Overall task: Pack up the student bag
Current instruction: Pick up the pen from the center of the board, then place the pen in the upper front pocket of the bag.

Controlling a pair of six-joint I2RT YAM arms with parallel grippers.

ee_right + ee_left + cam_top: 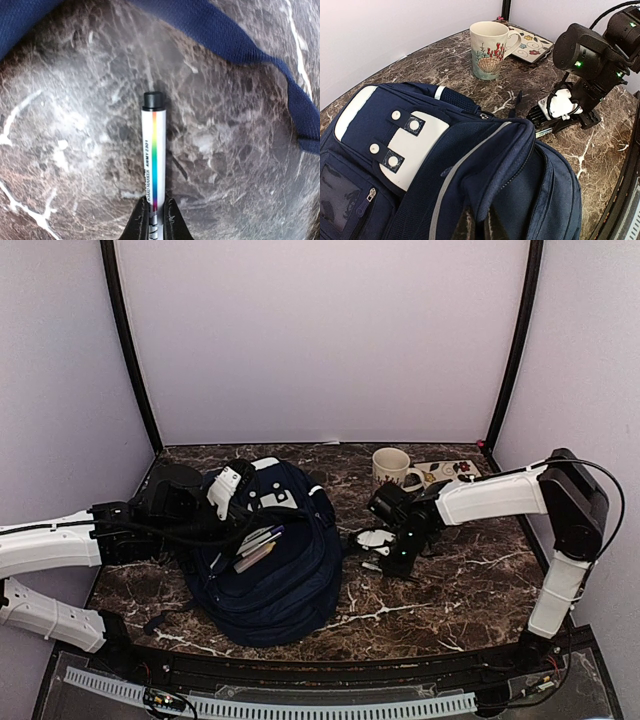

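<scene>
1. The student bag [275, 575], navy with grey stripe trim, is seen lying left of centre on the table, its top turned toward the left arm. Pale patches [417, 145] crossed by studded navy tabs are shown on its upper front.
2. A fold of the bag's rim is clamped between the fingers of the left gripper [476, 226]. The fingers are largely cut off by the bottom edge of the left wrist view.
3. Several pens [258, 545] are seen poking from an opening in the bag; any print on them is too small to be read.
4. Just right of the bag, a white marker [153, 150] with a black cap and a rainbow stripe is pinched at its lower end by the right gripper [153, 210]. "BOARD MARKER" is printed along the barrel, followed by a code that cannot be read with certainty.
5. Whether the marker is touching the table cannot be told.
6. Farther back, a cream mug [490, 50] painted with a shell and red coral is pictured upright. A flat tile [530, 42] with a floral pattern is partly hidden behind it.
7. The table [470, 580] is surfaced in dark brown marble with white veins. It is enclosed by plain pale walls [320, 340] joined at black corner posts [130, 350].
</scene>
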